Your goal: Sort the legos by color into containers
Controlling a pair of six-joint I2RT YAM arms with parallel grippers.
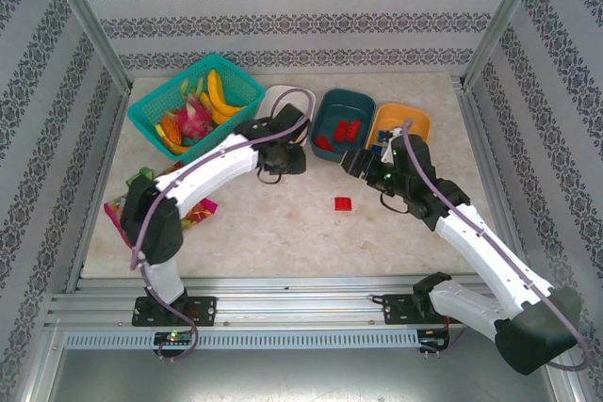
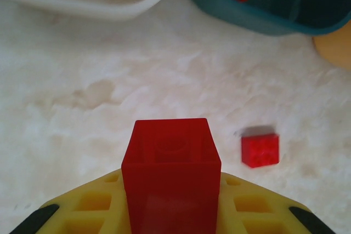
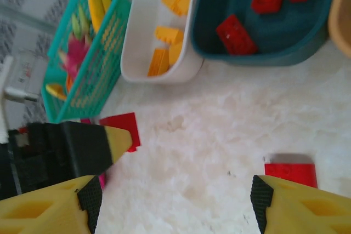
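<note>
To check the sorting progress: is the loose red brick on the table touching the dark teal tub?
Apart. The top view shows bare table between the loose red brick and the dark teal tub.

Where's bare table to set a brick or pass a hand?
Free: the near-centre table, between the snack packets, the loose red brick and the front rail. Crowded: the back row of mesh basket, white tub, teal tub, orange tub, with the left pincer and right pincer before it.
</note>
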